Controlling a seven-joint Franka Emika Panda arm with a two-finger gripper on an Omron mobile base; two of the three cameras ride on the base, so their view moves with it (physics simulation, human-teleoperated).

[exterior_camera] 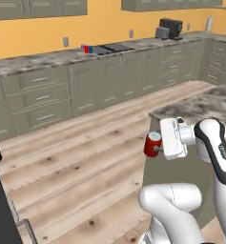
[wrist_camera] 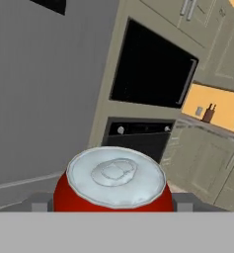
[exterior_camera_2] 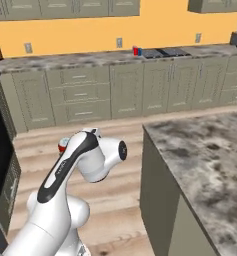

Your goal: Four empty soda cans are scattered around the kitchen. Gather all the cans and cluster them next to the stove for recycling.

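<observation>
- Hand view, lower middle: a red can point(wrist_camera: 116, 190) sits between my gripper point(wrist_camera: 111, 201) fingers, its silver top facing the camera; one grey finger pad point(wrist_camera: 38, 201) shows at its left flank and another at its right, so the jaws stand fairly wide and are closed on the can.
- Left base view, centre right: my gripper point(exterior_camera: 157, 145) points toward the left of the frame and holds the red can point(exterior_camera: 151, 144) out sideways above the wooden floor point(exterior_camera: 76, 157), just in front of the island bench point(exterior_camera: 214, 107) that fills the right side.
- Right base view, left of centre: a sliver of the red can point(exterior_camera_2: 63, 145) shows at the left edge of my forearm, which covers the rest; the island bench point(exterior_camera_2: 210, 150) takes up the right half of the frame.
- Left base view, upper middle: the stove point(exterior_camera: 110, 48) lies flat and black on the far bench point(exterior_camera: 38, 59) along the yellow wall.
- At the stove's left edge stand the other cans point(exterior_camera: 87, 49): I can make out a red one and a blue one close together; they are too small to tell more.
- Right base view, upper middle: the stove point(exterior_camera_2: 162, 52) and the other cans point(exterior_camera_2: 136, 51) show again, the cans just left of the black glass.
- Hand view, upper middle: behind the held can is a black-doored wall oven point(wrist_camera: 150, 69) set in grey cabinetry.
</observation>
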